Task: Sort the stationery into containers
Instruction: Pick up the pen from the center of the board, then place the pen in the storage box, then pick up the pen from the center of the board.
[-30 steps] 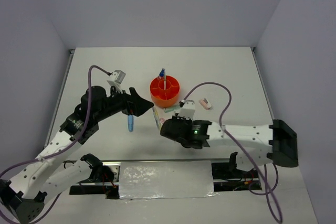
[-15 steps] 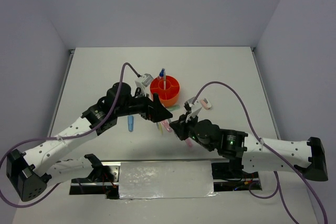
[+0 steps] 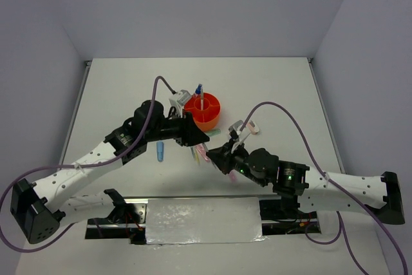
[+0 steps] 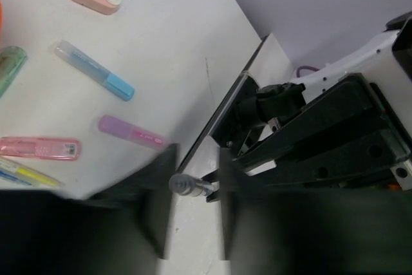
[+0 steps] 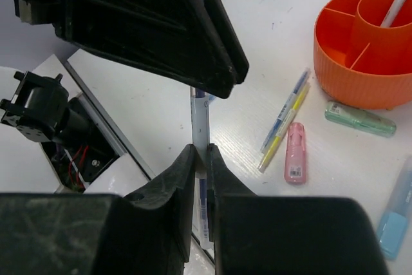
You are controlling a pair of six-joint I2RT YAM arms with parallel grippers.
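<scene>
The left gripper (image 4: 196, 159) and the right gripper (image 5: 200, 149) stood almost tip to tip, with a thin pen (image 5: 200, 120) bridging them and markers (image 5: 294, 154) lying on the table (image 3: 277, 82) under them. Beyond the orange organiser (image 3: 205, 117) the table was open for passing.

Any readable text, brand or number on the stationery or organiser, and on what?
Nothing legible.
pink marker: printed label, too blurred to read.
white pen in the right claw: dark marks, too small to read.
orange organiser: no lettering visible.
</scene>
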